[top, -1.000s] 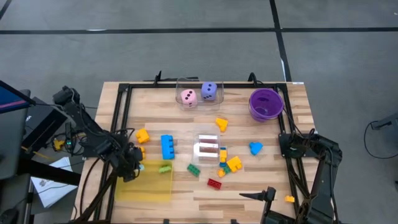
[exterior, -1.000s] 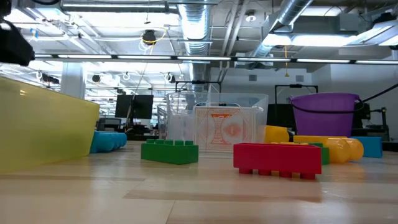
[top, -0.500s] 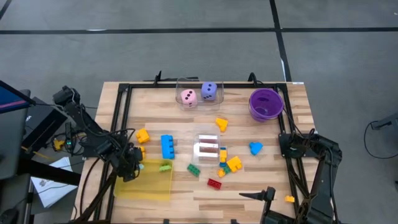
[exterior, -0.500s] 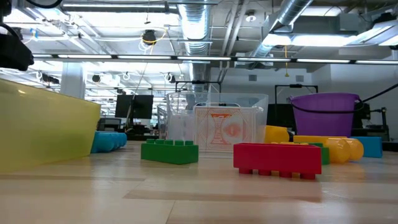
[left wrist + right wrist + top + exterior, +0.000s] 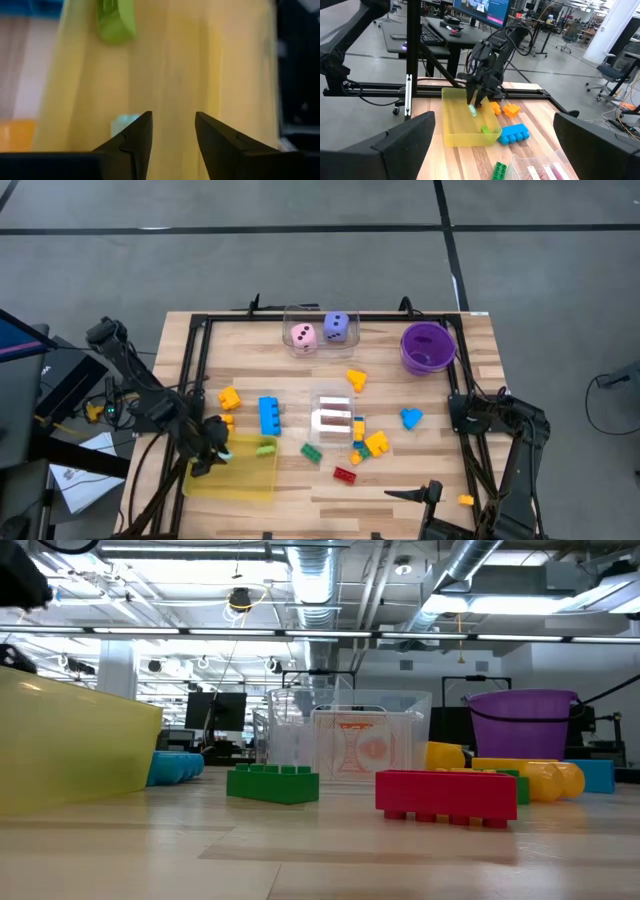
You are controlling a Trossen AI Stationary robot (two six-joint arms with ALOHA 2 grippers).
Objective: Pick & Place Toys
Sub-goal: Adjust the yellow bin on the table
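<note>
The wooden tabletop (image 5: 300, 485) carries everything, with a black frame running around it. Biggest item is the yellow see-through tray (image 5: 235, 470) near the front left corner. The left gripper (image 5: 212, 457) hangs over the tray's left end, fingers (image 5: 135, 137) a little apart with nothing between them. A small pale green piece (image 5: 472, 112) sits just under the fingertips in the right wrist view, and I can't tell if it's touching the tray floor. A lime green brick (image 5: 265, 449) lies at the tray's back right corner.

The right gripper (image 5: 492, 145) waits at the right edge, fingers spread wide and holding nothing.

The purple bowl (image 5: 427, 347) is in the back right corner. A clear box (image 5: 320, 330) at the back edge holds a pink die (image 5: 303, 335) and a purple die (image 5: 337, 327). Another clear box (image 5: 334, 417) with cards sits mid-table.

Loose toys:
- blue brick (image 5: 269, 415) left of the middle box
- orange brick (image 5: 230, 397) near the left edge
- yellow shape (image 5: 356, 378) behind the middle box
- blue shape (image 5: 411, 418) toward the right edge
- dark green brick (image 5: 312, 451) and red brick (image 5: 345, 474) toward the front
- small pile of yellow and blue bricks (image 5: 368, 442) just right of the middle box
</note>
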